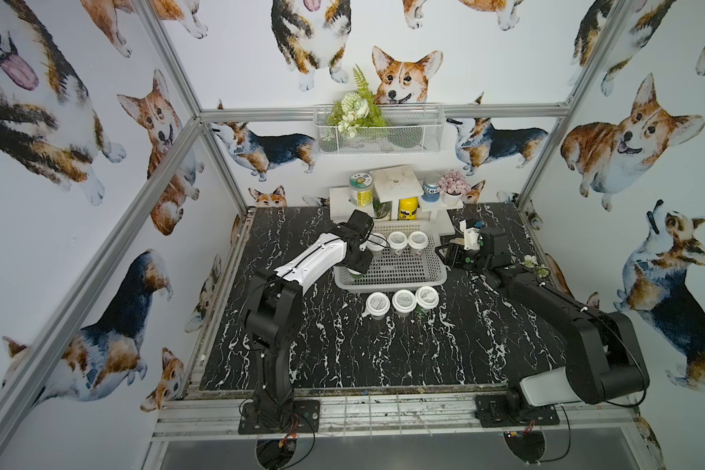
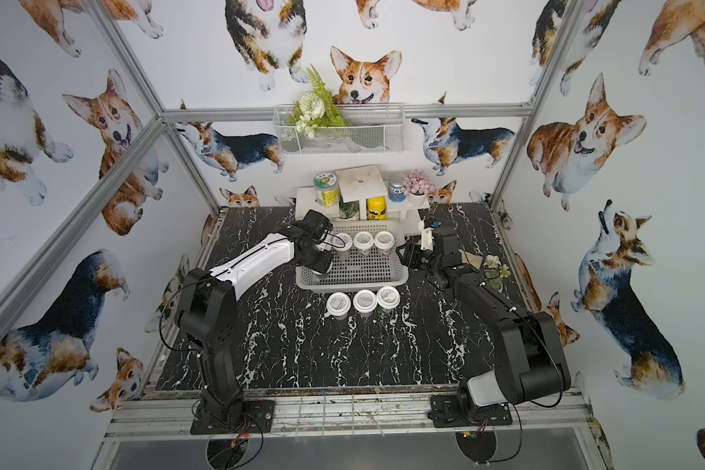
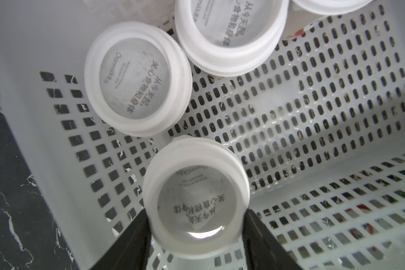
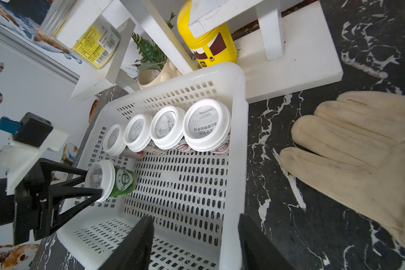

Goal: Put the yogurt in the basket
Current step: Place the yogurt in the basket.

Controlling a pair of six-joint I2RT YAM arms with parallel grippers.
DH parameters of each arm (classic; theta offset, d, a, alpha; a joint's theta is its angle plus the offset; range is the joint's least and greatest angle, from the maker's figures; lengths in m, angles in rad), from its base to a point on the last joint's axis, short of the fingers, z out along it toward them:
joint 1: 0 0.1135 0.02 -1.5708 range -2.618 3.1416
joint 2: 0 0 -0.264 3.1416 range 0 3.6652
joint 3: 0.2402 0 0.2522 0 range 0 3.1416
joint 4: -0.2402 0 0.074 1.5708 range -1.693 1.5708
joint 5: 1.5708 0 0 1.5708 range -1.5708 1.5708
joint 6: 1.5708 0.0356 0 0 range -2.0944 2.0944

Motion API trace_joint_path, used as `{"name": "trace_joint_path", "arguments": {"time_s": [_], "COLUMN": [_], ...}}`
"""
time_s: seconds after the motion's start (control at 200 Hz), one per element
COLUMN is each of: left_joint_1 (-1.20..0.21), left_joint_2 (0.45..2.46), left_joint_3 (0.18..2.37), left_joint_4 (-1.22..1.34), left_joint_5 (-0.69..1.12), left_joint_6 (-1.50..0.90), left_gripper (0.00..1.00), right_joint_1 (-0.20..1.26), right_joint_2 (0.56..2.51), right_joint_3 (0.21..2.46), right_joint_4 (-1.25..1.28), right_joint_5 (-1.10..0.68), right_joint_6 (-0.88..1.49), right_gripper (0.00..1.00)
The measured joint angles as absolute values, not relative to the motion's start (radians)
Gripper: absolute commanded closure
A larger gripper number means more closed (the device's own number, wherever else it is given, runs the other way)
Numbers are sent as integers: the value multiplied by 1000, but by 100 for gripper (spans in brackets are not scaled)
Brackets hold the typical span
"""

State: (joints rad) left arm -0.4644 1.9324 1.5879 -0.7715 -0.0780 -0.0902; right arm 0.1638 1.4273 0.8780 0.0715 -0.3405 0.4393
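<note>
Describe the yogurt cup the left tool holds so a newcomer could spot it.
Find the white slotted basket on the table. Four cups line its far wall; the held cup is apart near the left end, the only one pinched by the left tool.

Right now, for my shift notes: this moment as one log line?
left pincer: shut on yogurt cup inside basket | right pincer: open, empty | basket row: four cups | table: three cups

Corgi-print walls (image 1: 485, 53) enclose a black marble tabletop (image 1: 363, 354).
</note>
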Motion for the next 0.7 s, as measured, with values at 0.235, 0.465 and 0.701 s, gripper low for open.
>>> {"name": "trace_joint_path", "arguments": {"time_s": [0.235, 0.465, 0.701], "left_joint_1": [-457, -452, -446], "left_joint_2": [1947, 1968, 1980], "left_joint_3": [1584, 1602, 1602], "left_joint_4": [-756, -739, -730], "left_joint_5": [-75, -72, -71], "left_joint_6": [-87, -82, -83], "left_gripper": [35, 32, 24], "right_joint_1": [164, 164, 164], "right_joint_2": [1428, 1428, 1428], "right_joint_3": [879, 879, 879], "right_joint_4": [72, 72, 72], "right_joint_5": [-341, -341, -341], "right_joint_6": [439, 439, 438], "right_gripper": [36, 36, 36]}}
